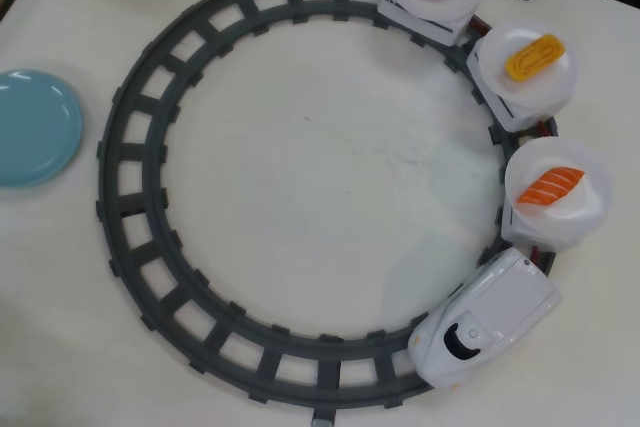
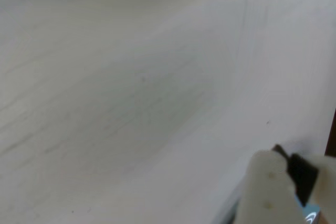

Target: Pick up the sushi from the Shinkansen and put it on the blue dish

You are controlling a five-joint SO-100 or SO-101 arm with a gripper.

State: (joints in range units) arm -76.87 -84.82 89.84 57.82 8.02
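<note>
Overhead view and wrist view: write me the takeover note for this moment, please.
Pincer: only a blurred pale part shows at the wrist view's lower right; open or shut cannot be told, and the overhead view does not show it.
The sushi, orange salmon, lies on the white plate of the car right behind the Shinkansen, at the track's right side.
The blue dish sits empty at the left edge, outside the track.
Done: nothing.
Left: reach the salmon, grasp it, carry it across, place it on the blue dish.
</note>
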